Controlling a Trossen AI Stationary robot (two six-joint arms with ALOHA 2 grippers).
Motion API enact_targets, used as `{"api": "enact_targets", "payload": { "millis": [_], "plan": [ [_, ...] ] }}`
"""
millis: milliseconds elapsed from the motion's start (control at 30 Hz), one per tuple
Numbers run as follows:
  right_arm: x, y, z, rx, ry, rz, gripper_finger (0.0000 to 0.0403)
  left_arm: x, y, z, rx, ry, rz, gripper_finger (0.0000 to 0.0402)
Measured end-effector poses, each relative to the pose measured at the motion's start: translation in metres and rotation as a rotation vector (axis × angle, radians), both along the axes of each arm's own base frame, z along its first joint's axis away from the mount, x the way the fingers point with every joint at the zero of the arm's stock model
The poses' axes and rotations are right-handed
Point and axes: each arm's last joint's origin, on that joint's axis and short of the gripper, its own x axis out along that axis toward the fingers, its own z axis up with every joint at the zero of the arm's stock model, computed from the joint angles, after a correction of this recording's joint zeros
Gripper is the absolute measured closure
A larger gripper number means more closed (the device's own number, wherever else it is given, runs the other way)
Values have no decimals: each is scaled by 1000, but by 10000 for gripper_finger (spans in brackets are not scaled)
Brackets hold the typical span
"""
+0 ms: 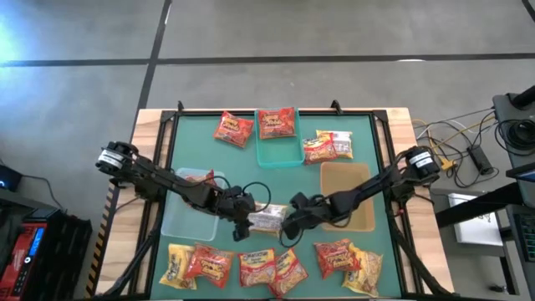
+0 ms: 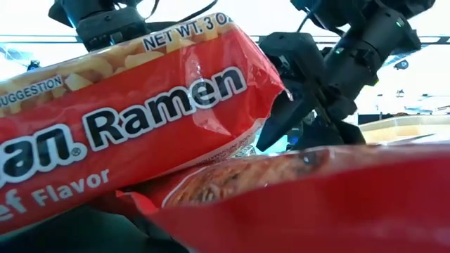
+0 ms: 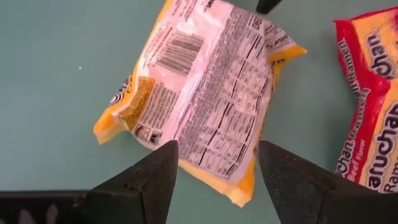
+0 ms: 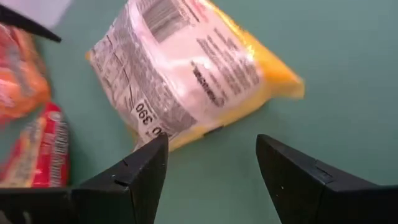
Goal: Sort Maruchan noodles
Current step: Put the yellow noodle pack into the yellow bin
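Tabletop (image 1: 192, 134) of green matting carries three rectangular bins, teal (image 1: 278, 153), clear (image 1: 187, 219) and tan (image 1: 344, 177), with red and yellow crinkly ramen packets (image 1: 251, 267) spread along its near edge. At its middle a yellow-edged plastic noodle packet (image 3: 199, 99) lies flat, white label side up, apart from its neighbours. Both arms meet over it. The left end effector (image 3: 217, 177) and right end effector (image 4: 211, 171) each hover with jaws wide, holding nothing. Best, I judge, that one alone descends, straddling a short edge, while the other backs away.
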Motion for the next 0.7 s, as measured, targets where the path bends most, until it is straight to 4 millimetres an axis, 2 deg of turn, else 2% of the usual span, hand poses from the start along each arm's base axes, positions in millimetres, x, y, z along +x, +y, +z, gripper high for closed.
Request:
{"api": "enact_targets", "payload": {
  "millis": [167,333,433,700],
  "plan": [
    [-6,-3,-8,55,-30,-82,170,3,-1,-5,-7,-22,0,194],
    [-3,-3,-5,46,-42,-79,170,6,-2,-24,9,37,3,194],
    [0,-2,-1,31,-61,-72,170,8,-3,-26,17,35,7,194],
    [4,-10,1,121,-58,-135,170,7,-3,-31,29,51,4,194]
  ]
}}
